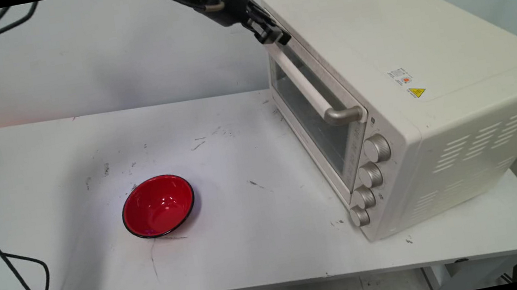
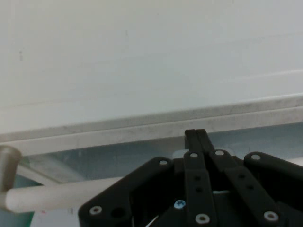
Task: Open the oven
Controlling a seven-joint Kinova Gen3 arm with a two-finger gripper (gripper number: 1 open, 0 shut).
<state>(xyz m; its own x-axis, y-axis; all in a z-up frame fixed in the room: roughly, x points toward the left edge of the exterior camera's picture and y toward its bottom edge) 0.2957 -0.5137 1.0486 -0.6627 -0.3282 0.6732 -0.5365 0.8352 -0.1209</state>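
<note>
Gripper [image 1: 272,35] is seen at the top far corner of the oven [image 1: 416,94], its fingers brought together, tips pressed against the door's [image 1: 316,115] upper edge. Nothing is seen clamped between them. In the hand view the gripper [image 2: 195,137] is shown with both fingers side by side, touching, at the seam under the oven's top panel.

Arm is cut off by the main view's top edge; only the black wrist and gripper are visible, slanted down and to the right toward the oven. Lower linkage is cut off by the hand view's bottom edge.

Handle [image 1: 312,92] is seen just below the gripper, not grasped; in the hand view only part of the handle [image 2: 52,196] shows, at lower left. Door looks shut or nearly so; this cannot be told for sure. Oven's inside is hard to make out through the glass.

Bowl [image 1: 158,205] sits red and upright on the table [image 1: 264,248], well apart from the oven and gripper.
</note>
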